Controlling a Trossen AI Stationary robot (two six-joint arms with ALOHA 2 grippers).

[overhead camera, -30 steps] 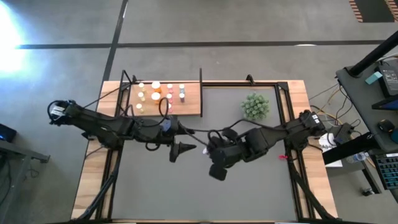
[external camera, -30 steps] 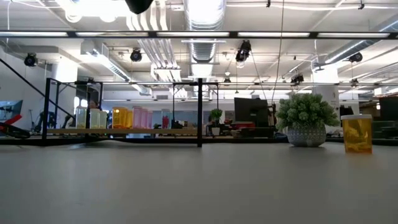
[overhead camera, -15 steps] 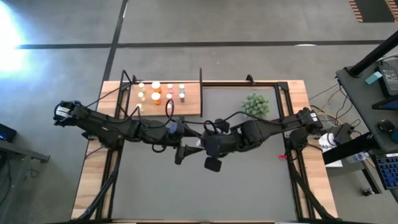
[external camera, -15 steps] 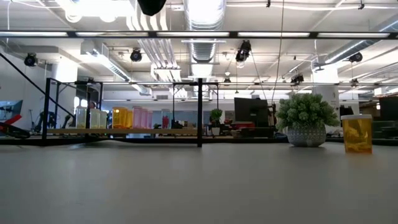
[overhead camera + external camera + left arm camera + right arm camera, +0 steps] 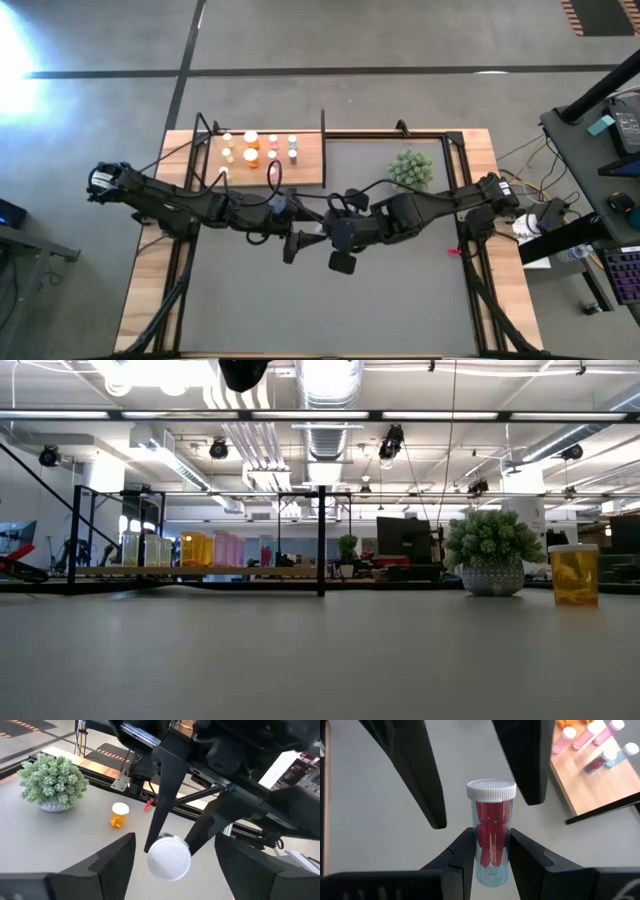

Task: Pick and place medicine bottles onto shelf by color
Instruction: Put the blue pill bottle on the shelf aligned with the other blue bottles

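Shelf (image 5: 268, 155) is sitting far left, bottles in rows on it | your left gripper (image 5: 300, 243) is hovering mid-mat — fingers standing apart around the capped red-filled bottle (image 5: 491, 831) | your right gripper (image 5: 486, 851) is clamping that bottle | orange bottle (image 5: 119, 815) is standing near the plant (image 5: 411, 169).

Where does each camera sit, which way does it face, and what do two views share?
High view: above the table, looking straight down; both arms and the shelf show.
Low view: at table height, looking level past plant and orange bottle; only a dark arm part shows.
Left wrist view: on the left arm, facing the right arm; open left pincer flanks a white-capped bottle.
Right wrist view: on the right arm; right pincer grips that bottle.
Shared: both wrist views show that bottle.
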